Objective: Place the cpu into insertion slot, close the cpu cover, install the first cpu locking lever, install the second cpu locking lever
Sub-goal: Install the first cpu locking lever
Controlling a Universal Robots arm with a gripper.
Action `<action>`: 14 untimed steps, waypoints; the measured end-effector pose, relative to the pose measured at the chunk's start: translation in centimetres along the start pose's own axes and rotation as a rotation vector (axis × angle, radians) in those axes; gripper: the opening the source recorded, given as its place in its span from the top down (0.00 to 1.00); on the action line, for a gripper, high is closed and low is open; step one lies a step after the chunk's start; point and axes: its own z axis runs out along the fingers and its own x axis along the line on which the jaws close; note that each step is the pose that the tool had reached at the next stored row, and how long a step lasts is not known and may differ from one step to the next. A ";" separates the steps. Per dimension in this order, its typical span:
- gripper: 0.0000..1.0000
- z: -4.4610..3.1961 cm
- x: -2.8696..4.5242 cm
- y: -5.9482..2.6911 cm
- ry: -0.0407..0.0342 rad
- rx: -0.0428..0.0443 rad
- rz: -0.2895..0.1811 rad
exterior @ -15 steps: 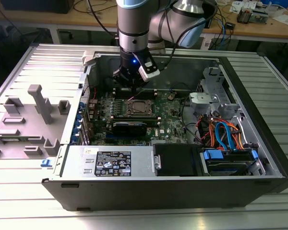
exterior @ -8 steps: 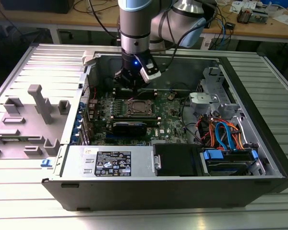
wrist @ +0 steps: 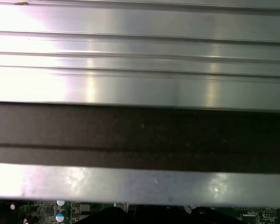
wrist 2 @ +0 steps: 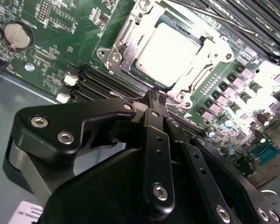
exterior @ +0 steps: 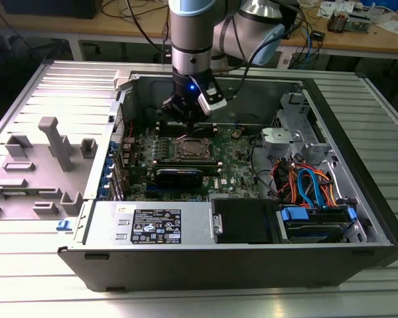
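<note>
Below the claw (exterior: pixel 188 109), the open computer case (exterior: pixel 186 271) lies on its side with the green motherboard (exterior: pixel 242 173) facing up. The claw's black fingers (wrist 2: pixel 156 140) are drawn together tip to tip; they pinch nothing. Just beyond the tips sits the insertion slot (wrist 2: pixel 113 57). The shiny cpu cover (wrist 2: pixel 210 46) lies flat over it, and the silver-grey cpu (wrist 2: pixel 170 49) shows through the cover's window.
</note>
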 end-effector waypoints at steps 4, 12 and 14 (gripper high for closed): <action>0.89 0.04 -0.37 -0.01 -0.0001 0.0008 0.007; 0.89 0.34 -1.16 -0.03 0.0001 0.0047 0.022; 0.89 0.46 -1.32 -0.03 0.0003 0.0055 0.026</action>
